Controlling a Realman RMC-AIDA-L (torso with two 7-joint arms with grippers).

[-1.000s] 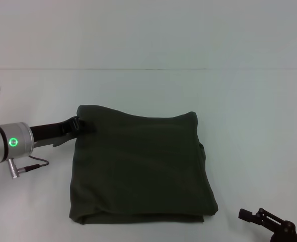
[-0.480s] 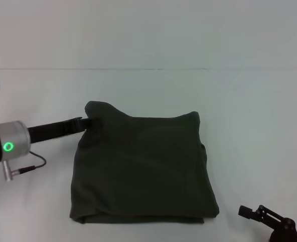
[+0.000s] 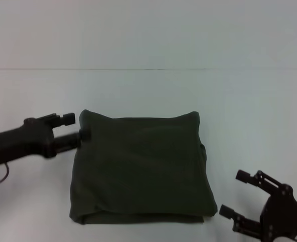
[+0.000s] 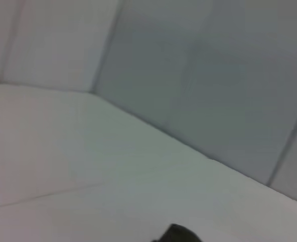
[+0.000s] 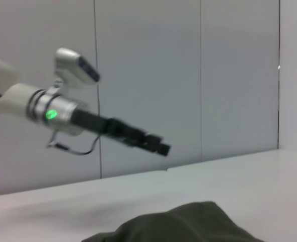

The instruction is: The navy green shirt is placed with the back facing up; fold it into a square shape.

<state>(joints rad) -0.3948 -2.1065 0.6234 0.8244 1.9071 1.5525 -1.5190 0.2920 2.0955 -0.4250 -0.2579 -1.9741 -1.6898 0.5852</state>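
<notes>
1. The left arm runs off the left edge of the head view; only its dark forearm and the left tool (image 3: 77, 127) show.
2. The right tool (image 3: 228, 194) sits at the bottom right corner of the head view, and its body is cut off by the bottom edge.
3. The layers folded under the navy green shirt (image 3: 141, 169) are hidden beneath its top surface.
4. The right wrist view shows the left arm and a hump of the shirt (image 5: 189, 224); the bottom edge cuts the rest.
5. The left wrist view is blurred; a small dark shape (image 4: 177, 234) at its bottom edge cannot be identified.
</notes>
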